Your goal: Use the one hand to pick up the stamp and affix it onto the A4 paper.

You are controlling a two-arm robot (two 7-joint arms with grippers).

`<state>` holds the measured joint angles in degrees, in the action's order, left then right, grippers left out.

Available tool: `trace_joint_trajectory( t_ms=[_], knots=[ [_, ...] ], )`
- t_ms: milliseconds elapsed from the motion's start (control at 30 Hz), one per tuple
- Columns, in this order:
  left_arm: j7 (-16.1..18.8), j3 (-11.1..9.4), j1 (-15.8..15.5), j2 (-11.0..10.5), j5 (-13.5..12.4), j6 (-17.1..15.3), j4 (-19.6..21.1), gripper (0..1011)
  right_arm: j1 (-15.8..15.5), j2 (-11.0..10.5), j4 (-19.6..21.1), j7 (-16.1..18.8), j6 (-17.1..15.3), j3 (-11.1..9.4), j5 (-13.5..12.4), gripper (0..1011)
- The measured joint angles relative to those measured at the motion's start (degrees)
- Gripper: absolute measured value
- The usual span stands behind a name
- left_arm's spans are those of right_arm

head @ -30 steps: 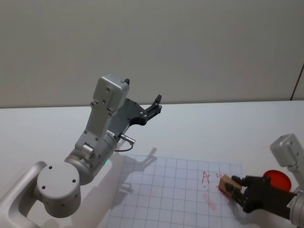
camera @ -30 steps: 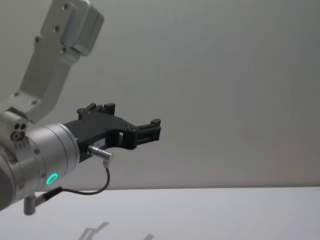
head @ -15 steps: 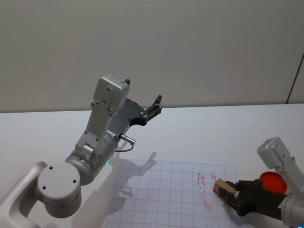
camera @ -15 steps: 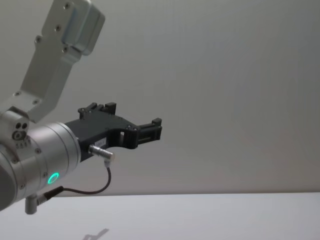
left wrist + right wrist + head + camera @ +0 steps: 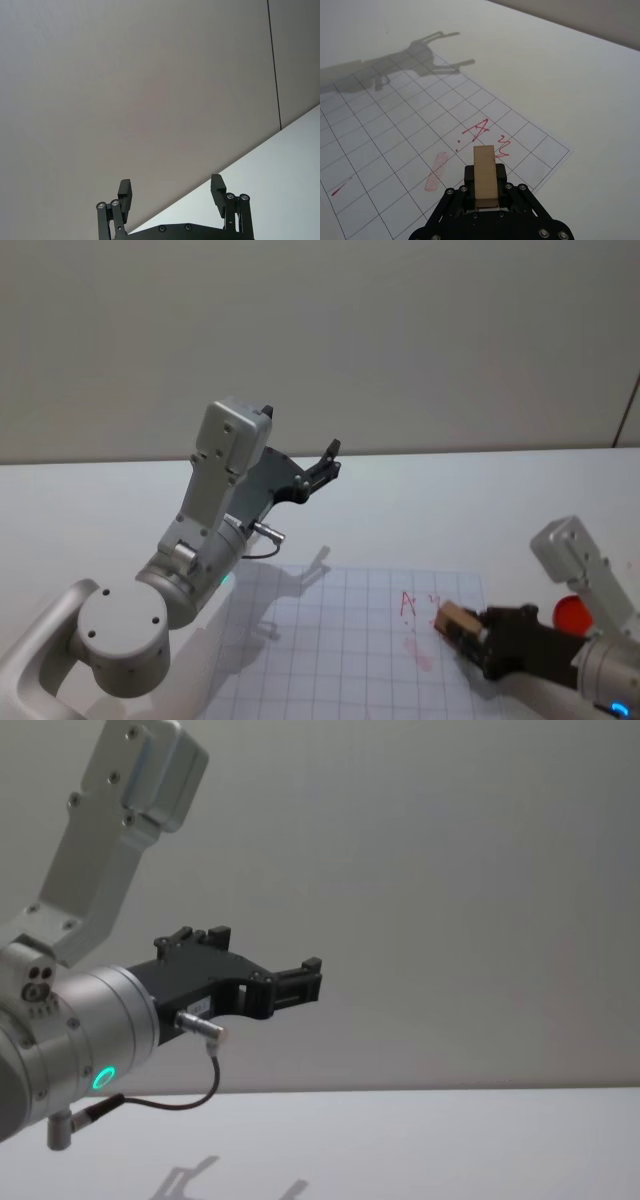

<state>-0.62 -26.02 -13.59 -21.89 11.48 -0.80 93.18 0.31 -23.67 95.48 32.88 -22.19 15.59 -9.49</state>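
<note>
My right gripper, the hand, is shut on the light wooden stamp, holding it over the right part of the gridded A4 paper. In the right wrist view the stamp sits upright between the black fingers, just short of the red "A4" writing and beside a red smeared mark. I cannot tell whether the stamp touches the sheet. My left gripper is raised high above the table, open and empty, pointing at the wall.
A round red ink pad lies on the white table right of the paper, partly behind my right arm. The left arm's shadow falls across the paper's far left part. A plain grey wall stands behind the table.
In the head view the right arm, the stamp and the paper have all shifted slightly left together. The stamp stays beside the red writing. The left arm has not moved.
</note>
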Motion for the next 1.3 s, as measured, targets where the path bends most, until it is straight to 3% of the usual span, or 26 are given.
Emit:
trace_joint_trajectory(
  t_ms=[333, 533, 1033, 1300],
  knots=[
    [0.0, 0.0, 0.0, 0.0, 0.0, 0.0, 0.0, 1001, 1.0, -0.4, 3.8, -3.2, 3.3, -1.8, -3.5, 218],
    [0.0, 0.0, 0.0, 0.0, 0.0, 0.0, 0.0, 1001, 0.6, -1.7, 5.9, -6.2, 5.1, -3.5, -5.4, 218],
    [0.0, 0.0, 0.0, 0.0, 0.0, 0.0, 0.0, 1001, -4.9, -6.5, 7.3, -15.1, 5.6, -7.4, -7.3, 218],
    [0.0, 0.0, 0.0, 0.0, 0.0, 0.0, 0.0, 1001, -7.1, -7.8, 7.0, -17.2, 5.7, -8.4, -7.8, 218]
  ],
)
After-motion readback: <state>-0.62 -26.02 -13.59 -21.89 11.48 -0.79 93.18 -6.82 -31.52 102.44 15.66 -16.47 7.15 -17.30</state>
